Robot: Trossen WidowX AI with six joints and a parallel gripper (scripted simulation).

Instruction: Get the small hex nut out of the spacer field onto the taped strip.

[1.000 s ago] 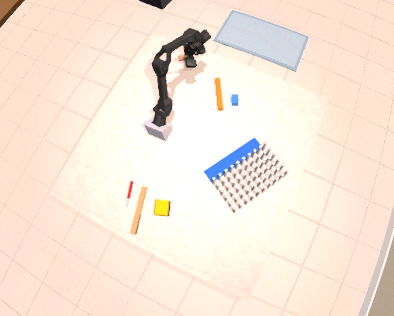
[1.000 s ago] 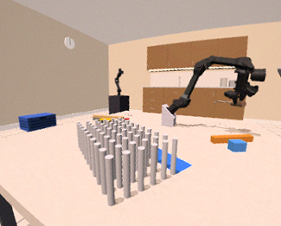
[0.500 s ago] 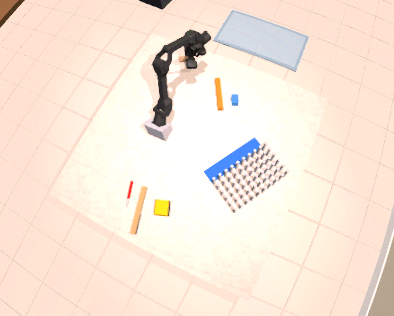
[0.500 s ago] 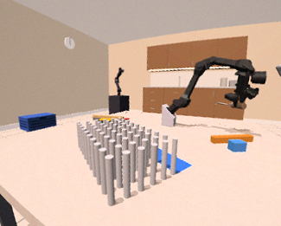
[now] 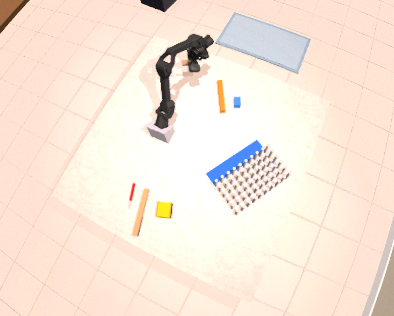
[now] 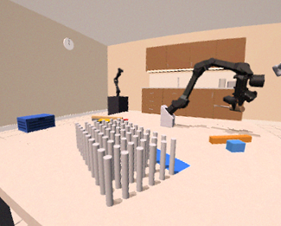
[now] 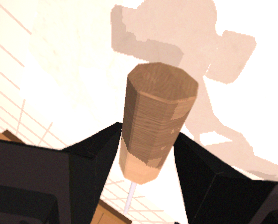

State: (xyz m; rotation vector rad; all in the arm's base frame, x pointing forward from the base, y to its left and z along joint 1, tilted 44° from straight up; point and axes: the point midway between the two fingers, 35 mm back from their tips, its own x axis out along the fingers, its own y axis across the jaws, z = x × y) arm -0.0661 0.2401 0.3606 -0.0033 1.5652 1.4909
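My gripper (image 5: 193,65) (image 6: 233,104) is shut on the wooden handle of a tool, raised above the table on the arm's side away from the spacers. The brown handle (image 7: 160,105) (image 6: 239,109) stands between both fingers in the wrist view, and a thin pale metal shaft (image 7: 130,198) (image 6: 221,106) runs out of its far end. The shaft's tip is not clear. The grey metal spacers (image 6: 108,181) stand upright in rows, well away from my gripper. The blue taped strip (image 5: 234,161) (image 6: 181,164) lies along their front edge. The hex nut cannot be made out in any view.
An orange bar (image 5: 221,96) (image 6: 231,139) and a blue block (image 5: 237,102) (image 6: 236,146) lie between my gripper and the spacers. A red pen-like item (image 5: 132,191), a light wooden bar (image 5: 141,212) and a yellow block (image 5: 164,209) lie beyond the arm's base (image 5: 160,132).
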